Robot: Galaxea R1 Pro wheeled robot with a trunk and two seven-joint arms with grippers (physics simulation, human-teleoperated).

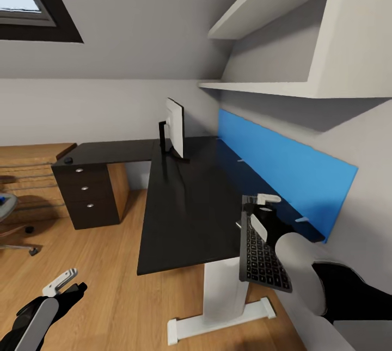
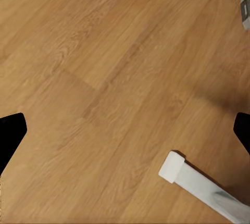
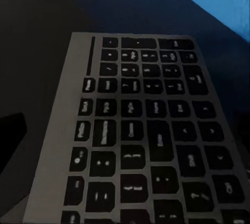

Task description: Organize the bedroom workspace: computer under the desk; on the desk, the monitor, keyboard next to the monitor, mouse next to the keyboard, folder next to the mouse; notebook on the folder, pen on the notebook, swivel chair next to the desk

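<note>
Right gripper point(image 1: 260, 207) open above keyboard point(image 1: 261, 256) at desk point(image 1: 185, 204) front-right corner (monitor point(image 1: 175, 127) mid-desk); left gripper point(image 1: 64, 281) fingers spread, empty.

- Desk point(image 1: 190, 198): glossy black top, white legs, blue back panel point(image 1: 283, 168).
- Keyboard point(image 1: 261, 256): silver-grey frame, black keys.
- Floor point(image 1: 109, 280): light wood planks.

one desk point(image 1: 179, 198), one monitor point(image 1: 175, 127), one keyboard point(image 1: 262, 256), three drawers point(image 1: 86, 189)

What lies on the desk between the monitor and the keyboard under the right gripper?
Nothing: in the head view only bare black desk top lies between the monitor and the keyboard.
</note>
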